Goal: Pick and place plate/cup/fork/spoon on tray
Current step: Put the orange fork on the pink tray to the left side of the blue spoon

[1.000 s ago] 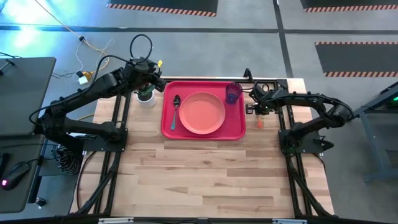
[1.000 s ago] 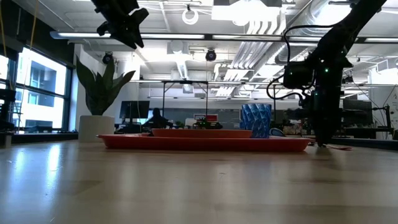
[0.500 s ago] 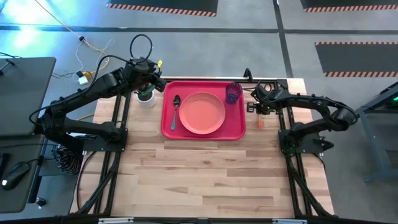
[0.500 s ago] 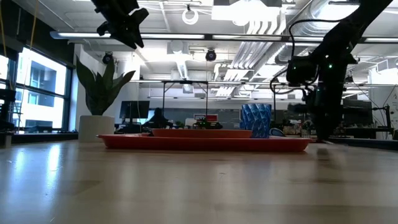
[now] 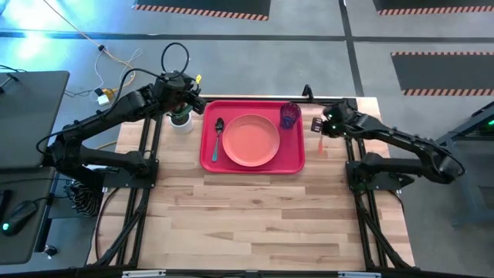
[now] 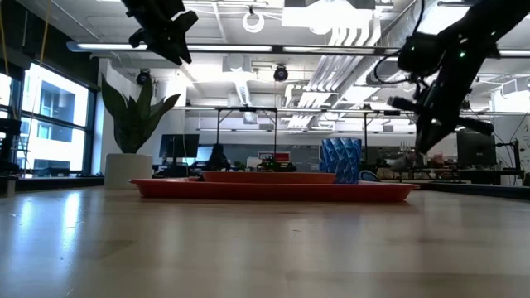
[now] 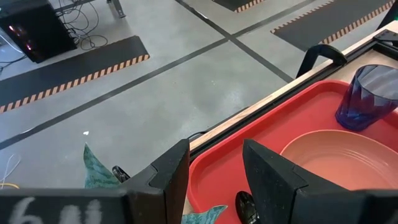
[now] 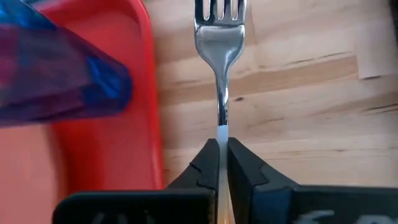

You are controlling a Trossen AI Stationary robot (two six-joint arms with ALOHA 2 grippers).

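The red tray (image 5: 292,158) lies at the table's far middle. On it are the pink plate (image 5: 252,140), the teal-handled spoon (image 5: 217,139) left of the plate, and the blue cup (image 5: 289,115) at the far right corner. My right gripper (image 5: 323,127) is raised just right of the tray, beside the cup, and is shut on the fork (image 8: 220,37). My left gripper (image 5: 185,94) is open and empty, high above the tray's far left corner. My right gripper pinches the fork's handle between its two fingers, just behind the metal neck. The fingers lie along the fork, and the tines (image 8: 220,9) stick out past the fingertips. The fork is lifted clear of the table.
A small potted plant (image 5: 181,120) stands left of the tray, under my left gripper. Bare wooden table (image 5: 255,216) lies near of the tray. The cup (image 8: 56,74) stands close beside the fork.
My right gripper has risen from the table right of the tray, tipped, and shifted a little toward the far edge. It stays shut on the fork, which has come up off the table with it. My left arm has kept still.
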